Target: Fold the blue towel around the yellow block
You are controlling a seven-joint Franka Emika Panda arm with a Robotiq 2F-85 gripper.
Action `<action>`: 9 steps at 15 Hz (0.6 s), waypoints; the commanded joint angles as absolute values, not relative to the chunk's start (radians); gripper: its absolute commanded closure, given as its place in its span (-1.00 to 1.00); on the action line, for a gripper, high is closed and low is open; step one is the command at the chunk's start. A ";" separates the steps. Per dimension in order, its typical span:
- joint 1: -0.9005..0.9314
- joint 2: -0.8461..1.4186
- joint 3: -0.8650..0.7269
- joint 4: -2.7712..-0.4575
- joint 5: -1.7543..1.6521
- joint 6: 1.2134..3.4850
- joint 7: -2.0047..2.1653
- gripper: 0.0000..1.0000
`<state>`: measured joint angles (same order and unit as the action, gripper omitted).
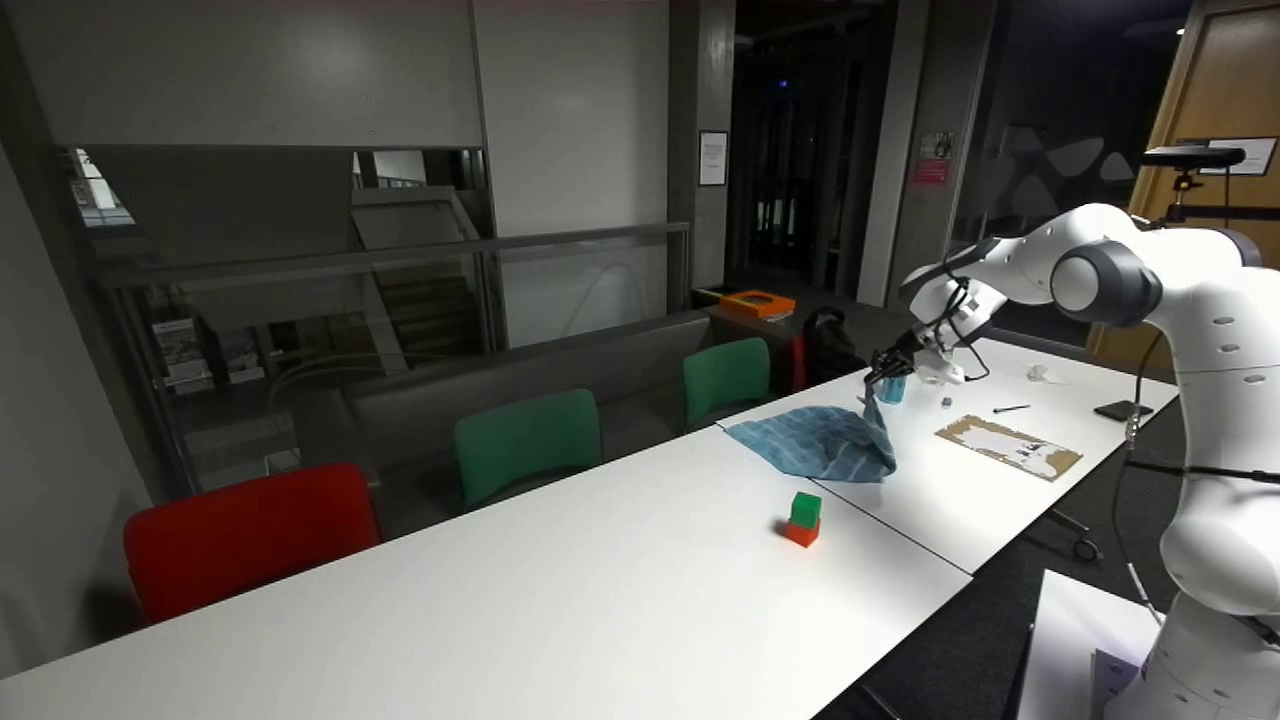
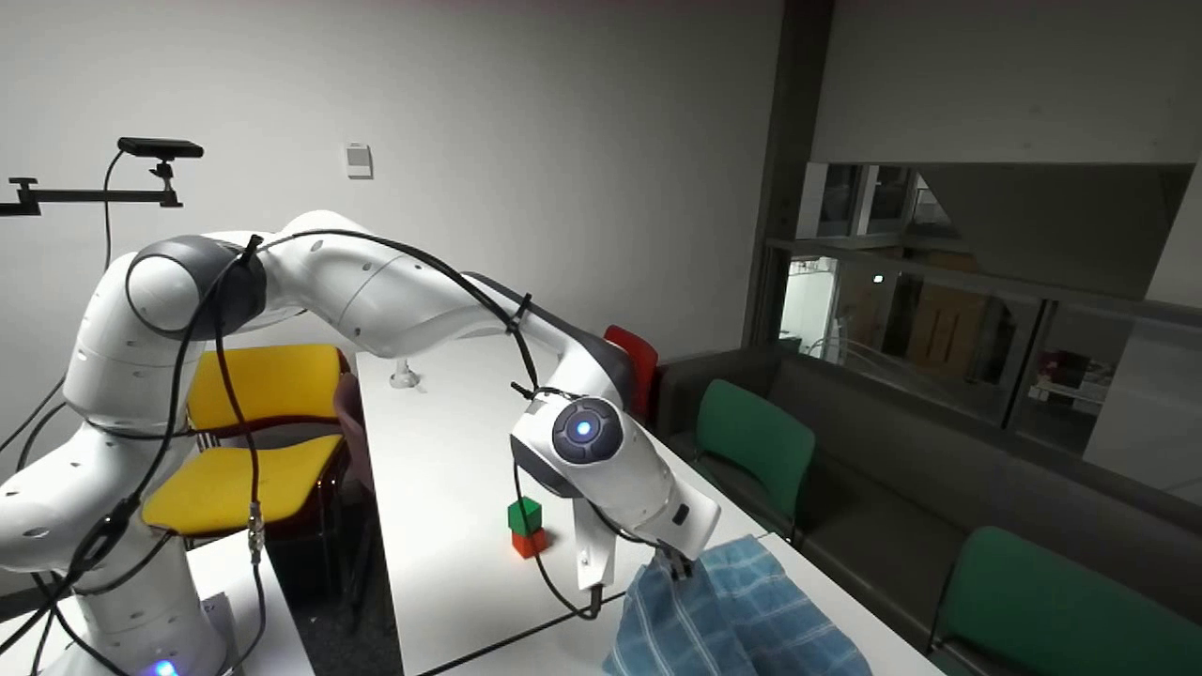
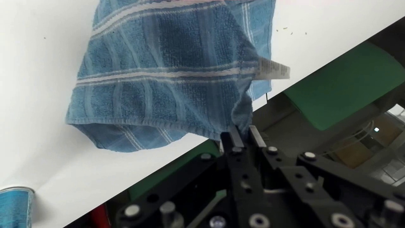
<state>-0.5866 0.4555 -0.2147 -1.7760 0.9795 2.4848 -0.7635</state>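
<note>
Corner of blue towel (image 3: 164,53) pinched in fingers (image 3: 236,137), held off surface (image 3: 41,79); fold judged begun, wrap left; yellow block unseen.

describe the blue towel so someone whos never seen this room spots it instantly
Follow the white robot arm over the white table to its gripper. The blue towel hangs from there, its lower part lying on the table. Unlike the blue cylinder nearby, it is wrinkled, striped cloth.
</note>
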 commanded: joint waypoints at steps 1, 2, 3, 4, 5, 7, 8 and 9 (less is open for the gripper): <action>-0.548 0.436 -0.240 -1.786 0.891 2.539 -0.689 0.96; -0.547 0.436 -0.239 -1.784 0.867 2.545 -0.674 0.96; -0.545 0.436 -0.237 -1.782 0.841 2.554 -0.658 0.96; -0.543 0.436 -0.235 -1.779 0.815 2.559 -0.644 0.96; -0.540 0.438 -0.233 -1.776 0.788 2.567 -0.626 0.96; -0.539 0.436 -0.225 -1.768 0.738 2.569 -0.595 0.96; -0.536 0.435 -0.222 -1.764 0.715 2.569 -0.580 0.96; -0.533 0.435 -0.219 -1.758 0.691 2.570 -0.564 0.96</action>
